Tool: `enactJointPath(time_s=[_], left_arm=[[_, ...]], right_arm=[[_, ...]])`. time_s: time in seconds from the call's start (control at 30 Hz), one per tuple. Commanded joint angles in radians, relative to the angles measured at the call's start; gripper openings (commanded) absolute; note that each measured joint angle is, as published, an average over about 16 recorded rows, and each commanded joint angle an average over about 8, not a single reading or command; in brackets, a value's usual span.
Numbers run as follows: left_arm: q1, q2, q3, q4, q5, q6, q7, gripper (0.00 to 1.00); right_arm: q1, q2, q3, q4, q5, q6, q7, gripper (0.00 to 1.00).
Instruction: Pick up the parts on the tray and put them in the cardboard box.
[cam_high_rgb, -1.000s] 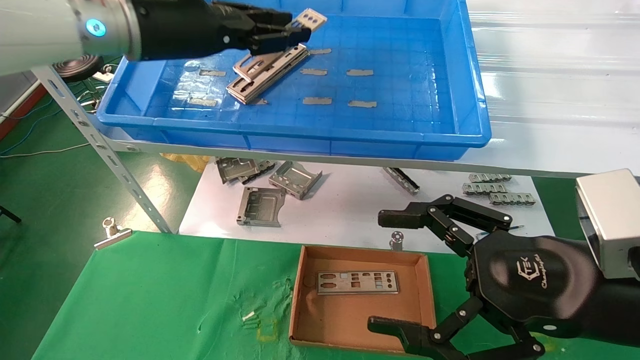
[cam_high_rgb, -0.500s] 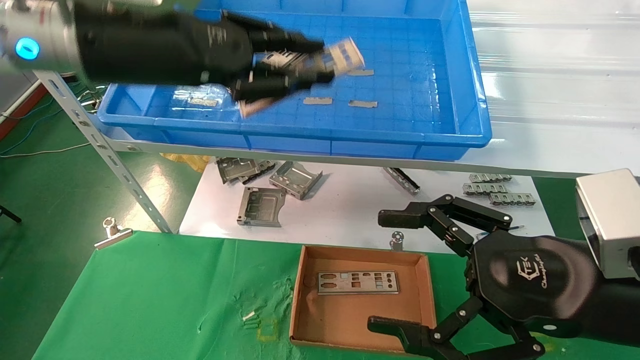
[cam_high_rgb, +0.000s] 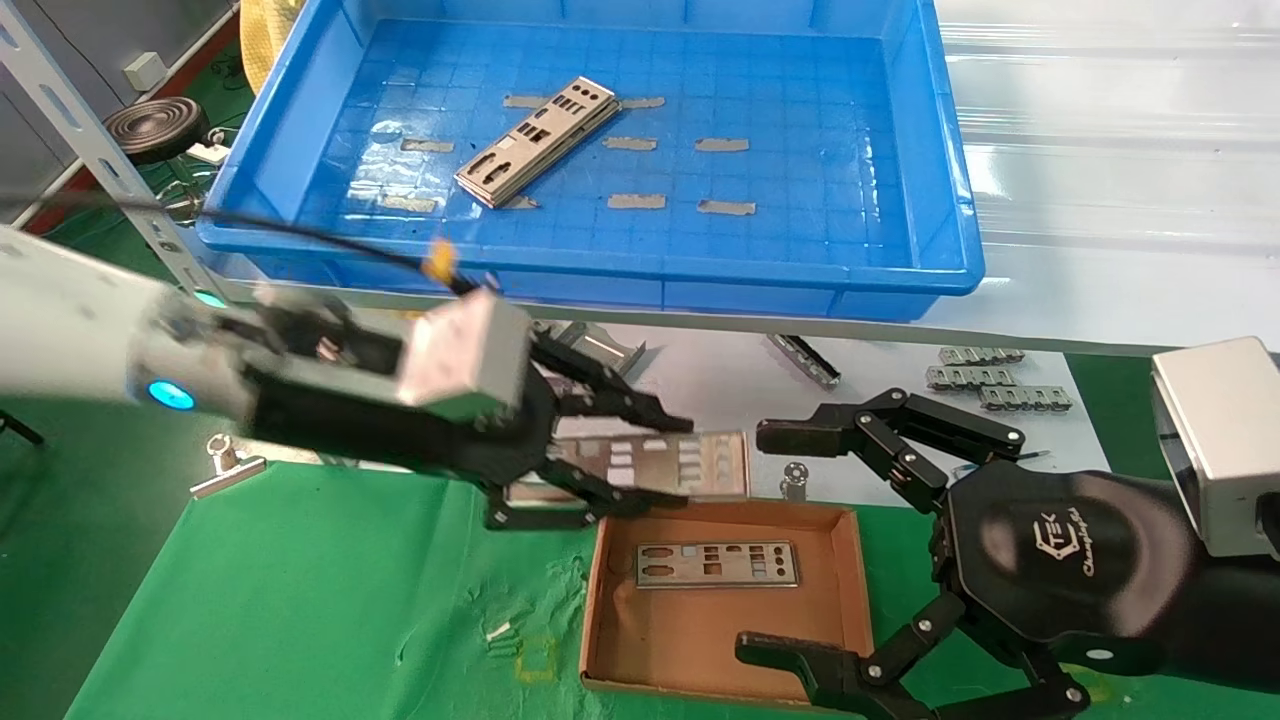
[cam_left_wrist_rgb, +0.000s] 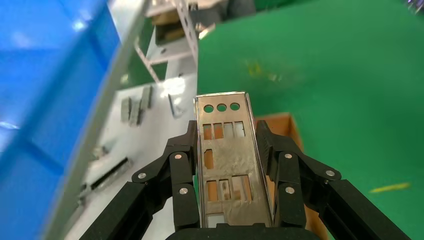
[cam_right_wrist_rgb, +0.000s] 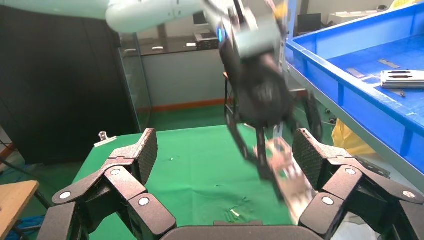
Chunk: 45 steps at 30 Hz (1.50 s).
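The left gripper (cam_high_rgb: 640, 465) is hanging just over the far left corner of the cardboard box (cam_high_rgb: 850, 590), its fingers (cam_left_wrist_rgb: 182, 172) closed against the long edges of one plate (cam_high_rgb: 665, 462), which is lying roughly flat and jutting out past the fingertips along the box's far wall. Inside the box a second plate (cam_high_rgb: 717, 564) is lying flat near the far wall, leaving the near half of the brown floor bare. The box is sitting at the far edge of the green mat (cam_high_rgb: 300, 600), with mat open to its left.

The right gripper (cam_high_rgb: 850, 560) is waiting at the box's right wall with its fingers spread wide and holding nothing; one fingertip is reaching over the near right corner, the other is hanging past the far right corner.

Up on the shelf, the tray (cam_high_rgb: 940, 200) is holding a stack of plates (cam_high_rgb: 537, 140) lying diagonally in its far left part, with grey tape strips (cam_high_rgb: 634, 201) scattered across its otherwise open floor.
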<state>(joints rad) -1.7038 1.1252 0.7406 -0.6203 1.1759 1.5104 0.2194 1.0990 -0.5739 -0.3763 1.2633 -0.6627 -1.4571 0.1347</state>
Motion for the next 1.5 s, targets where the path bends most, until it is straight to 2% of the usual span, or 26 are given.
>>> enactJointPath(time_s=[0.03, 0.27, 0.5, 0.53, 0.77, 0.8, 1.23, 1.5], left_arm=[[0.041, -0.004, 0.026, -0.054, 0.002, -0.029, 0.007, 0.0], [0.191, 0.101, 0.048, -0.05, 0.054, -0.213, 0.133, 0.0], [0.231, 0.196, 0.07, 0.042, 0.104, -0.328, 0.239, 0.01], [0.232, 0.204, 0.073, 0.055, 0.107, -0.334, 0.252, 0.08], [0.231, 0.226, 0.094, 0.116, 0.099, -0.357, 0.326, 0.94], [0.231, 0.227, 0.096, 0.123, 0.094, -0.359, 0.333, 1.0], [0.22, 0.23, 0.147, 0.157, 0.015, -0.375, 0.348, 1.0], [0.2, 0.208, 0.122, 0.216, -0.102, -0.268, 0.288, 1.0]], right_arm=[[0.0, 0.0, 0.0, 0.0, 0.0, 0.0, 0.0, 1.0], [0.0, 0.0, 0.0, 0.0, 0.0, 0.0, 0.0, 1.0], [0.0, 0.0, 0.0, 0.0, 0.0, 0.0, 0.0, 1.0], [0.0, 0.0, 0.0, 0.0, 0.0, 0.0, 0.0, 1.0], [0.0, 0.0, 0.0, 0.0, 0.0, 0.0, 0.0, 1.0], [0.0, 0.0, 0.0, 0.0, 0.0, 0.0, 0.0, 1.0], [0.0, 0.0, 0.0, 0.0, 0.0, 0.0, 0.0, 1.0], [0.0, 0.0, 0.0, 0.0, 0.0, 0.0, 0.0, 1.0]])
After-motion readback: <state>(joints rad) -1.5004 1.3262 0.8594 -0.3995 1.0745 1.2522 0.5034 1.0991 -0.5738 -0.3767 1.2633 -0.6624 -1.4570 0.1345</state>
